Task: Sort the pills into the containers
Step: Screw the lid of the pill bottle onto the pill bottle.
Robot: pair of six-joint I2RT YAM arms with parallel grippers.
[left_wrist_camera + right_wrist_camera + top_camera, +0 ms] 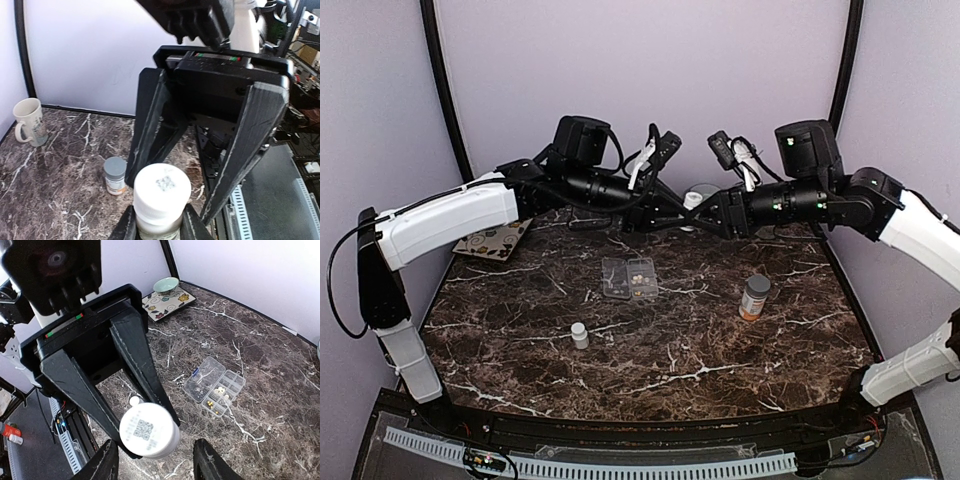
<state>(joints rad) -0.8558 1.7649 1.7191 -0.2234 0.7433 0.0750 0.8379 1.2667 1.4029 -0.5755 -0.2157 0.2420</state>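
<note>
From above, the pill box lies open on the counter with pills in its compartments, and well above the counter both sets of jaws meet at a raised small white bottle. The left wrist view shows the left jaws clamped on that bottle. In the right wrist view the right jaws stand spread either side of its cap, not touching, with the pill box beyond.

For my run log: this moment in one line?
left gripper: shut on white bottle; right gripper: open near cap; pill box: lid open
</note>
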